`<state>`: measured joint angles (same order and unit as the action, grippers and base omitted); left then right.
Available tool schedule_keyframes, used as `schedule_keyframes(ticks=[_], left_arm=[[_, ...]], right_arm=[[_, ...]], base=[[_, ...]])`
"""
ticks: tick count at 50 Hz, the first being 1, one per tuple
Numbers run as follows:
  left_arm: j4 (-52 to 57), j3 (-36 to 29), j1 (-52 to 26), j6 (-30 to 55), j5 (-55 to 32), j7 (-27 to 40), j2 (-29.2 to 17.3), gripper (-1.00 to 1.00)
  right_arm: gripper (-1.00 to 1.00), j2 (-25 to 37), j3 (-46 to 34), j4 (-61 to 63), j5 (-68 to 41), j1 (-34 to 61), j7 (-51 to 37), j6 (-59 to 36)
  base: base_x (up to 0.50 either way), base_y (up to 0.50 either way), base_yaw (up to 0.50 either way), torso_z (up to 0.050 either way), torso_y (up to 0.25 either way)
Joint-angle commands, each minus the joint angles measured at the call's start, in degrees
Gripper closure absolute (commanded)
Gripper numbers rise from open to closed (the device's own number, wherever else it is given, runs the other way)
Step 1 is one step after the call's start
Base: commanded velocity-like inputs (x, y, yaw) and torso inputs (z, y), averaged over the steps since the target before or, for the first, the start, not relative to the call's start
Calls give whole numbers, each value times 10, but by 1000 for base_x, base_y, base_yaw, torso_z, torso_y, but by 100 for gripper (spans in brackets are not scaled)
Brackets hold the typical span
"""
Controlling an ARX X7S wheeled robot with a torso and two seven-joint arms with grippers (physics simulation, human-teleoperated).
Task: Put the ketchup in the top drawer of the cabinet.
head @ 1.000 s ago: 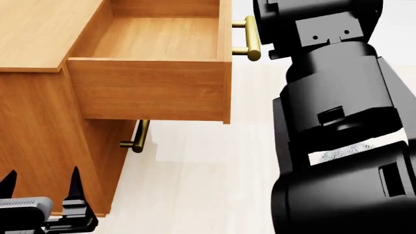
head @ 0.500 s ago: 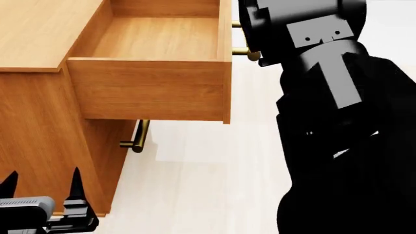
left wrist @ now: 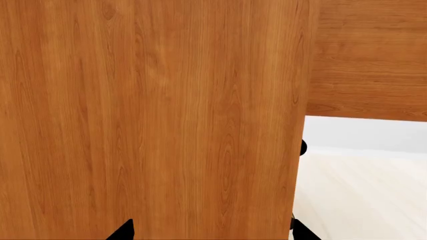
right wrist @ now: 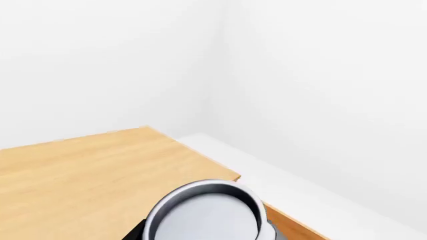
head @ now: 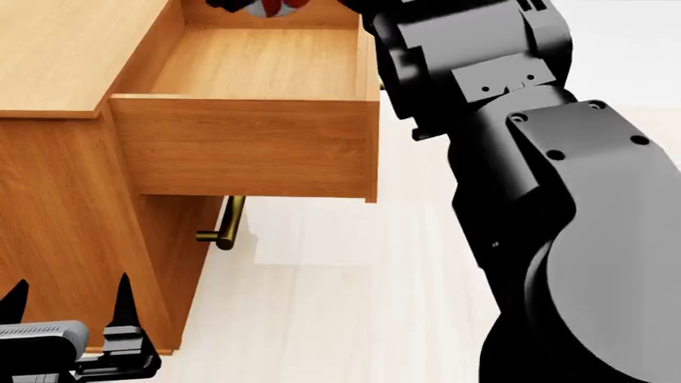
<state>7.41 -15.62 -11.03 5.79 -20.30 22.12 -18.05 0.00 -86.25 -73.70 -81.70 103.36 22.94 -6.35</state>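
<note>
Nearest to me, low by the base of the cabinet, the left gripper hangs idle with its two black fingertips spread apart and nothing between them; its own camera sees mostly the wooden side panel up close. Just above it, the top drawer stands pulled well out, its floor bare, while the lower drawer's handle shows that one shut. Further back, the right arm reaches over the drawer's far end, carrying the ketchup (only a scrap of red label peeks in at the frame's edge). The right wrist view shows the can's silver top close under the camera, so I take it the right gripper is pinching the can, its dark fingertips showing on either side. To do this well, I'd keep the can upright, centre it over the open floor clear of the walls, lower until it nearly rests, and only then let go.
</note>
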Motion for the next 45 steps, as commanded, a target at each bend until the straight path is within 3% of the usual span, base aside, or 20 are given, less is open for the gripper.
schedule_keyframes(ticks=[1,17,31,45], left_arm=[[-2,-2,0,-2,0,1,0,-100],[-8,-4,-2,-5,1,4,0,-100],[-12,-5,-1,-8,-1,5,-1,-100],[-20,-6,-3,-14,-3,3,-1,-100]], right_arm=[[100,0,-13,-1,0,-12,-1,11],[100,0,-12,-5,-15,-43,20,11],[100,0,-39,-8,-128,-39,39,-23],[100,0,-51,-5,-122,-63,36,-10]], base=[[0,0,0,0,0],[0,0,0,0,1],[0,0,0,0,0],[0,0,0,0,1]])
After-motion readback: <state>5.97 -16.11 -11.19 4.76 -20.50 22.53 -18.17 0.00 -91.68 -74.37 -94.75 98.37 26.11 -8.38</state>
